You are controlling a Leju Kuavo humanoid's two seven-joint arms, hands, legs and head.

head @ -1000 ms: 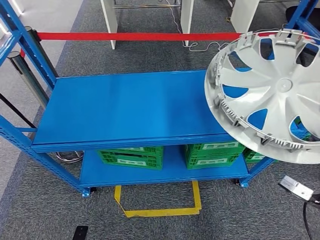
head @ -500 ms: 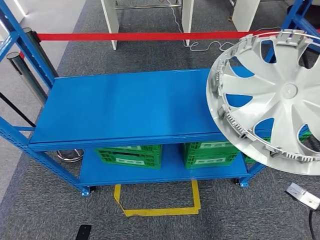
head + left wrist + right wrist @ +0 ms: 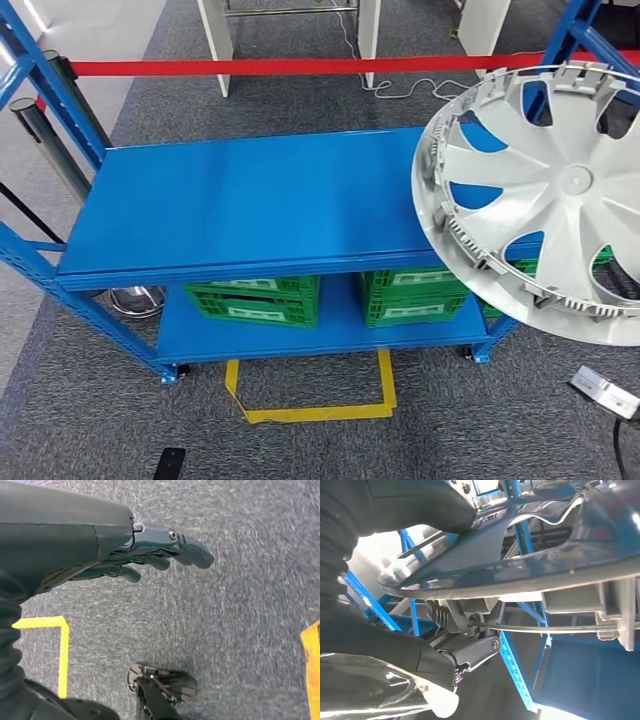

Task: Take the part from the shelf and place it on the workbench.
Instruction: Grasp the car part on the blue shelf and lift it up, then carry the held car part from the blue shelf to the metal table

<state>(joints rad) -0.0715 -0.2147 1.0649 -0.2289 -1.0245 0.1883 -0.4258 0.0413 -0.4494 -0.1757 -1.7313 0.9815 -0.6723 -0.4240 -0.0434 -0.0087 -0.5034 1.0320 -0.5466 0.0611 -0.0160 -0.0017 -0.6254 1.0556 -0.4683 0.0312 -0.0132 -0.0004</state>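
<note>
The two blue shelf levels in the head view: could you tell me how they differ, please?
The upper shelf lies bare on its visible surface, with the hubcap overlapping its right end; the lower shelf carries green crates. The upper is fully lit, the lower shaded. Both are blue metal.

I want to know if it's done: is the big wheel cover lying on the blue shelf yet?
No. The wheel cover is tilted, hanging past the blue shelf end, with the right hand gripping its rim.
</note>
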